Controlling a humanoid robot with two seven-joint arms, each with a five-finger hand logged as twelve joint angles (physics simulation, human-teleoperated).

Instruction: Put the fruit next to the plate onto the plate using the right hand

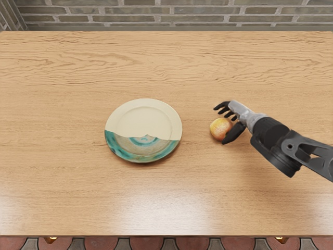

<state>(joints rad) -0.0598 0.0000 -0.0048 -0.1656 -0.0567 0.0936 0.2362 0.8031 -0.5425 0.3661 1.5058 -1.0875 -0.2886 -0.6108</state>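
1. step in hand: the grasp approach. the right hand sits just beside the fruit, fingers spread, pinching nothing.
2. the fruit rests on the table, right of the plate, apart from it.
3. next move likely calls for closing the fingers, lifting, then carrying left.

No writing, label or number is readable (not even on the plate).

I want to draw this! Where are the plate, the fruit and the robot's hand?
plate (143, 115), head view, bare cream upper part.
fruit (219, 128), head view, middle of its skin.
right hand (234, 119), head view, its palm, beside the fruit.
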